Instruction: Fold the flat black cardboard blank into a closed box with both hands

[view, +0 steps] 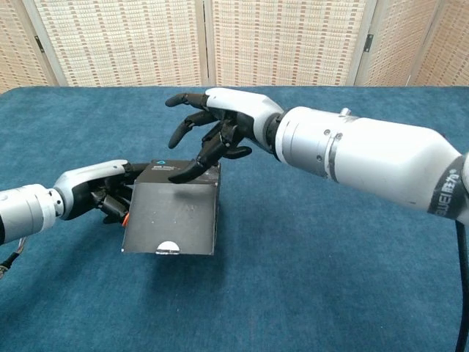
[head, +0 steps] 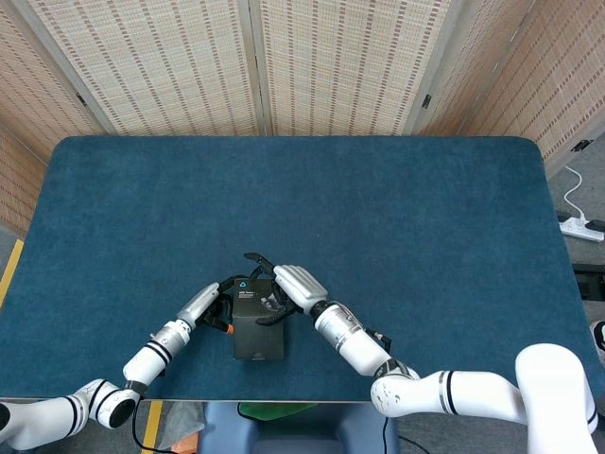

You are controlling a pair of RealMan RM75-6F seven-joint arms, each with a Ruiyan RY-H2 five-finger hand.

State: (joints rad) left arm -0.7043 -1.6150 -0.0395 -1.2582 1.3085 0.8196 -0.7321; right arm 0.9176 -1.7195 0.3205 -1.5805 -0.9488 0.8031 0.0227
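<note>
Black box (view: 172, 216) near table (head: 425, 218) 6 o'clock edge looks nearly closed — lid down, tuck maybe unfinished — left hand (view: 102, 192) grips its 9 o'clock side, right hand (view: 220, 128) spread, fingers raised over the lid, holding nothing.

The black box (head: 257, 326) sits near the front edge of the table (head: 425, 236), hemmed by the left hand (head: 210, 307) on one side and the right hand (head: 288, 284) over its lid. Blue tabletop lies open toward the back edge and both far corners.
</note>
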